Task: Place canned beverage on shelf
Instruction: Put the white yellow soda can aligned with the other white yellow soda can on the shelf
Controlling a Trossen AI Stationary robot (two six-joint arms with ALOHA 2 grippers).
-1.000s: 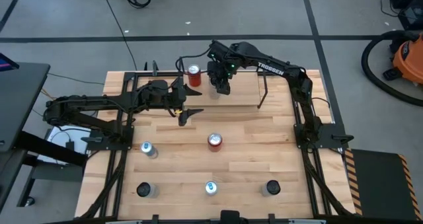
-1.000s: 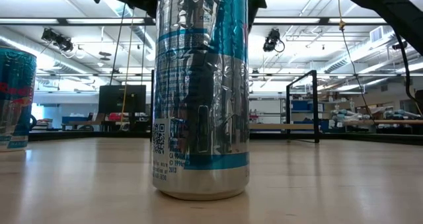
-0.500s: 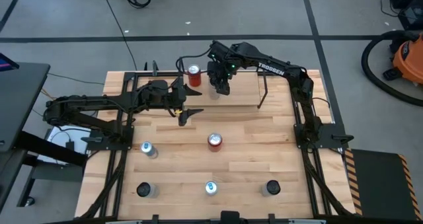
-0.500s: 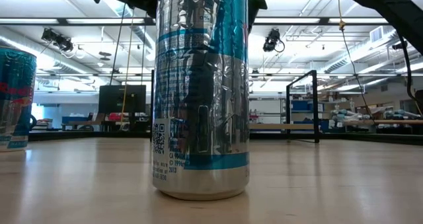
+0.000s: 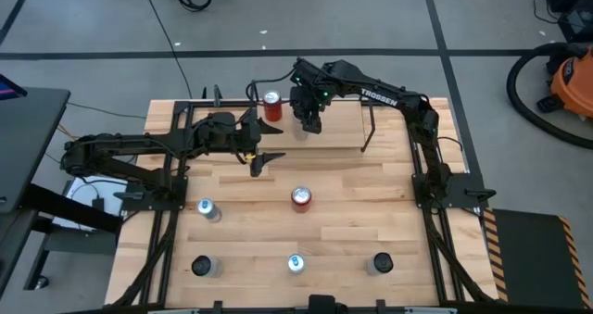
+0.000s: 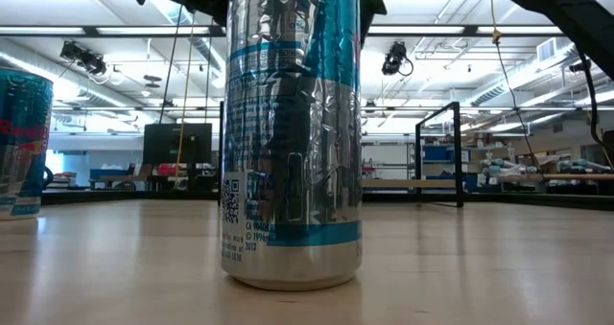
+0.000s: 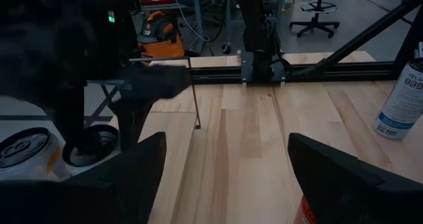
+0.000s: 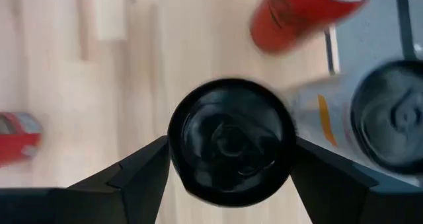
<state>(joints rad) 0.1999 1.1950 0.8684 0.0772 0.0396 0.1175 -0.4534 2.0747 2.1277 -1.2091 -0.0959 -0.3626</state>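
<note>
Right tool [image 8: 228, 159] straddles a black-topped can [image 8: 230, 141] on the shelf [image 5: 338, 140], grip unclear; left tool [image 5: 263, 156] released.

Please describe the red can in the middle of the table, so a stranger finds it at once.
On the wooden table, look in front of the shelf. The red can stands near the table's centre; the cans around it are silver or dark-topped, and the other red can is on the shelf.

black-topped can on the shelf, red can beside it

the black-topped can [image 8: 230, 142] stands upright on the shelf [image 5: 338, 129], a low black-rod rack framing a light wood board at the desk's far edge; the red can [image 5: 271, 105] stands upright just beside it.
</note>
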